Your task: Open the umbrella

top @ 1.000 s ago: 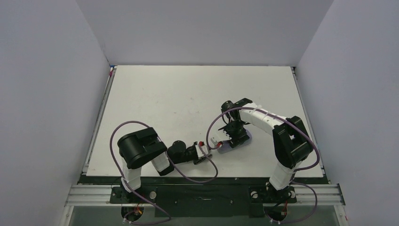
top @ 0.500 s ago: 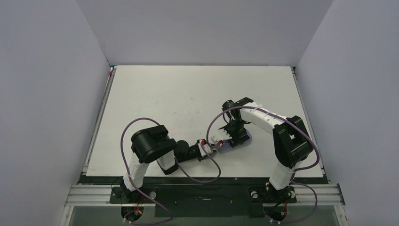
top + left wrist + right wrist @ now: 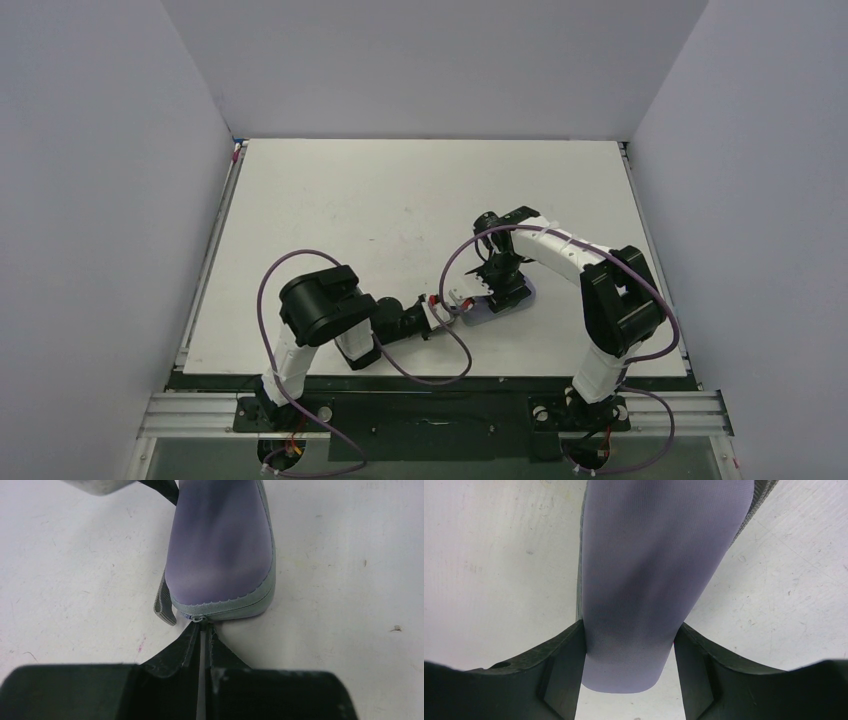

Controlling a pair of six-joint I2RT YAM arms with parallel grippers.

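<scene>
The umbrella itself is hidden. A flat lilac pouch (image 3: 503, 302) with a grey zipper edge lies on the white table near its front middle. In the left wrist view the pouch (image 3: 220, 555) fills the top, with the zipper pull (image 3: 201, 621) at its near end. My left gripper (image 3: 202, 628) is shut on that pull's thin grey tab; from above this gripper (image 3: 446, 312) sits just left of the pouch. My right gripper (image 3: 629, 632) straddles the pouch (image 3: 644, 570) across its width, fingers pressed on both sides, coming from the far side (image 3: 497, 288).
A grey strap loop (image 3: 162, 602) hangs off the pouch's left edge. Pale walls (image 3: 110, 200) enclose the table on three sides. Purple cables (image 3: 440, 365) loop from both arms over the table's front edge. Small stains mark the table (image 3: 395, 628).
My left arm has swung right towards the pouch, and its gripper has gone from partly open to shut on the zipper pull. The right arm and pouch have stayed put.
</scene>
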